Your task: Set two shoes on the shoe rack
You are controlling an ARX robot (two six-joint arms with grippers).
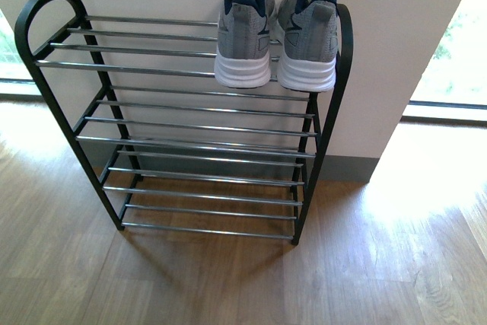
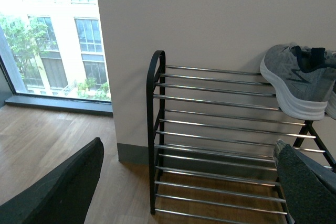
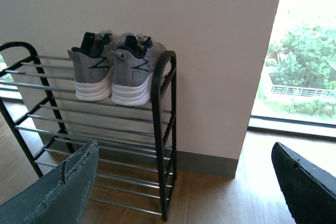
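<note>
atop the shoe rack (image 1: 198, 125) sit two grey sneakers (image 1: 243, 36); left gripper (image 2: 189, 145) and right gripper (image 3: 185, 148) spread apart

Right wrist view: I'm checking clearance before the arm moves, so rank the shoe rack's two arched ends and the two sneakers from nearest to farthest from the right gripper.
1. The near arched end, closest to the open right gripper.
2. The sneaker beside that end, on the top tier.
3. The other sneaker, just beyond the first.
4. The far arched end, across the whole rack.
</note>
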